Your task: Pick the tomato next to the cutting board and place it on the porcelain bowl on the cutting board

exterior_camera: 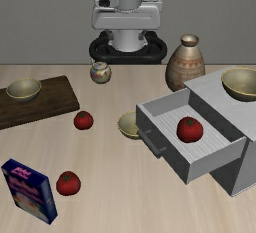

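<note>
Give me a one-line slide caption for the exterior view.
Tomato beside the cutting board and its bowl, second tomato in the open drawer, third tomato near the blue box.

The scene was lit evenly and fairly brightly from above. No clear shadows were cast onto the table (110, 167) by the objects.

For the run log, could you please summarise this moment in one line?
tomato: on table beside cutting board | porcelain bowl: on board, empty | drawer: open, second tomato inside
</note>
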Tool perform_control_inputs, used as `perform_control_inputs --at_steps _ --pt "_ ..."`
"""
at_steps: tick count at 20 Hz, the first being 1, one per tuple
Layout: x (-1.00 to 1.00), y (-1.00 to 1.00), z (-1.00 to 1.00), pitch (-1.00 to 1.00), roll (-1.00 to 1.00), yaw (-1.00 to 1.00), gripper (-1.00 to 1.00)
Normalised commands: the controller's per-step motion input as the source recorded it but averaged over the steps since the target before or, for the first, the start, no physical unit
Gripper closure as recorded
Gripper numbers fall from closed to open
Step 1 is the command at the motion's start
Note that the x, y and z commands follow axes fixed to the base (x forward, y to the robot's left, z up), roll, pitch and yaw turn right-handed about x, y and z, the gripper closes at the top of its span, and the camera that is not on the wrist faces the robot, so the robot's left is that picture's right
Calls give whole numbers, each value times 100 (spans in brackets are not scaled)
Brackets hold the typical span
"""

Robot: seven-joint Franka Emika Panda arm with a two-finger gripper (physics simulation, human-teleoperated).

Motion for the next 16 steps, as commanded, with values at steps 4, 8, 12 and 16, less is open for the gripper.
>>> perform_control_inputs --at_steps 4,8,12,16 --pt "0 -100 0 0 0 0 -100" --pt "0 -100 0 0 0 0 -100" --pt "50 -50 0 0 0 0 -100" --pt "100 0 0 0 0 0 -100"
